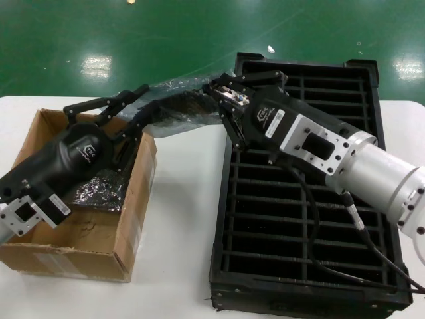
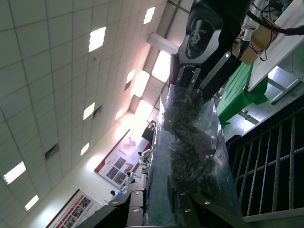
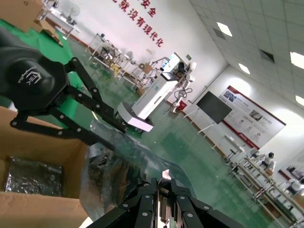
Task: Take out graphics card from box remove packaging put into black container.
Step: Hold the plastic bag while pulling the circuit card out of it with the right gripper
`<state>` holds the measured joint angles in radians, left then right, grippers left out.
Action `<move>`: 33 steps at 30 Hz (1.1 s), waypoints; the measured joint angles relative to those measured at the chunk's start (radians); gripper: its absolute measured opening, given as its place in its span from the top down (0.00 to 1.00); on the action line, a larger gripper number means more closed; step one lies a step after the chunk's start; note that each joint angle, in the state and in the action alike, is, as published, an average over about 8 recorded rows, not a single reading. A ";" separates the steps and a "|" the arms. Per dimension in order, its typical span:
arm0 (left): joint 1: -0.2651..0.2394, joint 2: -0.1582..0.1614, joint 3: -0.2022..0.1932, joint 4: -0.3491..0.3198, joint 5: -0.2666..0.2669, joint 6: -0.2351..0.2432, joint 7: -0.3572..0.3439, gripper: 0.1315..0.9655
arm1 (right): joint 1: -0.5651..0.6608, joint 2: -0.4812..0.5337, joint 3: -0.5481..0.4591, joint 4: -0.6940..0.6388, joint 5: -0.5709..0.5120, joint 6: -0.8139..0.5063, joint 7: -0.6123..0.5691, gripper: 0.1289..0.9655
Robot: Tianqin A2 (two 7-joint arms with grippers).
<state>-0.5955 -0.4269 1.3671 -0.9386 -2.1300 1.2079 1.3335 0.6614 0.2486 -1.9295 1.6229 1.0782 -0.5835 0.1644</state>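
The graphics card [image 1: 180, 107] hangs in the air between both grippers, still mostly inside the crinkly packaging [image 1: 174, 85]. My left gripper [image 1: 147, 101] is closing on the bag's end above the box [image 1: 80, 249]. My right gripper [image 1: 217, 93] is shut on the card's silver bracket end [image 3: 164, 197], above the far left corner of the black container [image 1: 299, 219]. In the left wrist view the packaging [image 2: 190, 142] runs from my left gripper [image 2: 164, 202] up to the right gripper [image 2: 191, 90]. In the right wrist view the bag [image 3: 118, 159] stretches toward the left gripper [image 3: 114, 129].
Another wrapped card [image 1: 99, 193] lies inside the open box, also seen as a wrapped card [image 3: 33, 175] in the right wrist view. The right arm's cable [image 1: 312, 219] hangs over the container's slots. White tabletop [image 1: 182, 219] separates box and container.
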 joint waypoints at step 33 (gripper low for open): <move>0.040 -0.024 -0.005 -0.052 -0.007 -0.008 -0.053 0.98 | 0.006 0.008 0.024 0.109 -0.202 -0.114 -0.016 0.95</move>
<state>-0.5559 -0.4512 1.3616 -0.9908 -2.1370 1.1997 1.2802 0.6671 0.2566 -1.9055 1.7316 0.8765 -0.6975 0.1487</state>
